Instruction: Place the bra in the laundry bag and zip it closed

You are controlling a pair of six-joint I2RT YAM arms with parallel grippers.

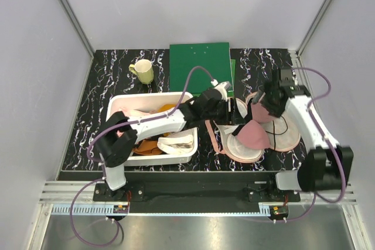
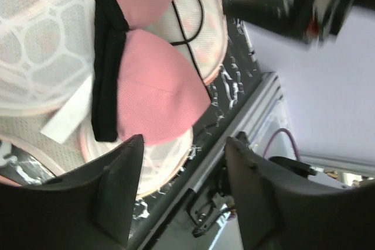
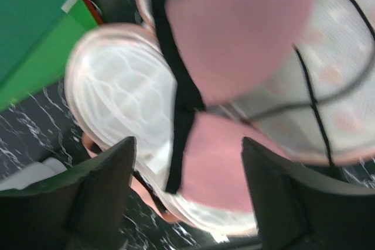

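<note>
The bra [image 1: 253, 134] lies across the open laundry bag [image 1: 241, 153], its length running near-to-far, right under the parted, empty right end effector [image 3: 187, 165], with the left end effector [image 2: 184, 165] only partly open alongside.

My left gripper [image 1: 229, 112] reaches over the white bin [image 1: 117, 106] to the open laundry bag [image 1: 241, 151]. The pink bra [image 1: 256, 134] lies across the bag. My right gripper [image 1: 259, 106] hovers at its far edge.
</note>
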